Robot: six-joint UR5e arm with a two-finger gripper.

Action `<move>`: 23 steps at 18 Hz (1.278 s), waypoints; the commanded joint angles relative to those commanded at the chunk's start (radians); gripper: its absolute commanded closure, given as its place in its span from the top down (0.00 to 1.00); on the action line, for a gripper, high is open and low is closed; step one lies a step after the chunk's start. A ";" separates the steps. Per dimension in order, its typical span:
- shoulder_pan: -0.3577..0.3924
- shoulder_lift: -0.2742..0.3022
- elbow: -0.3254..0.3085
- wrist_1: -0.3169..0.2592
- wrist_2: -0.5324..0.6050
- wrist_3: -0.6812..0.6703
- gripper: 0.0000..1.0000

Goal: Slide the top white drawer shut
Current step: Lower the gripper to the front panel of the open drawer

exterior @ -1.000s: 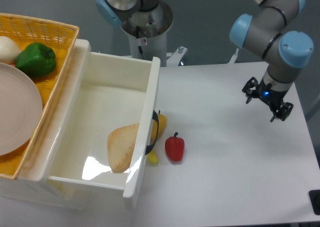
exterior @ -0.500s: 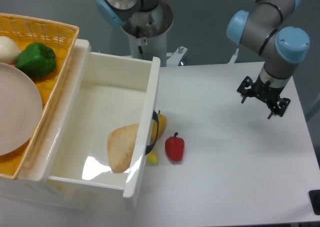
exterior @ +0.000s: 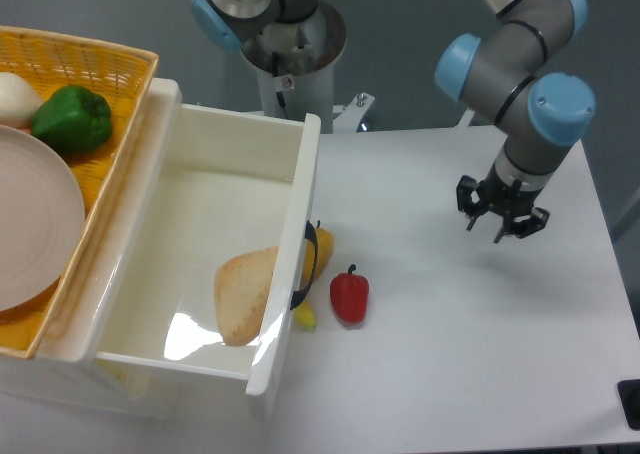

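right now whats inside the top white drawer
A tan bread-like piece lies in the top white drawer, against the front panel. Its right edge is hidden behind that panel; the rest of the floor looks bare.

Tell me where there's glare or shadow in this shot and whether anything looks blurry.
In the camera view, bright glare sits on the floor of the top white drawer near its front corner. The gripper casts a soft shadow on the table just below it. The red pepper and drawer edges look sharp; the gripper's fingers are small and dark, hard to read.
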 joint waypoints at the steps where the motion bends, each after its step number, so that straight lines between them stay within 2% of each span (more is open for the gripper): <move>1: -0.006 0.002 0.000 0.000 -0.037 -0.029 0.05; 11: -0.057 0.014 0.006 -0.015 -0.259 -0.278 0.07; 23: -0.094 0.052 0.014 -0.190 -0.416 -0.289 0.07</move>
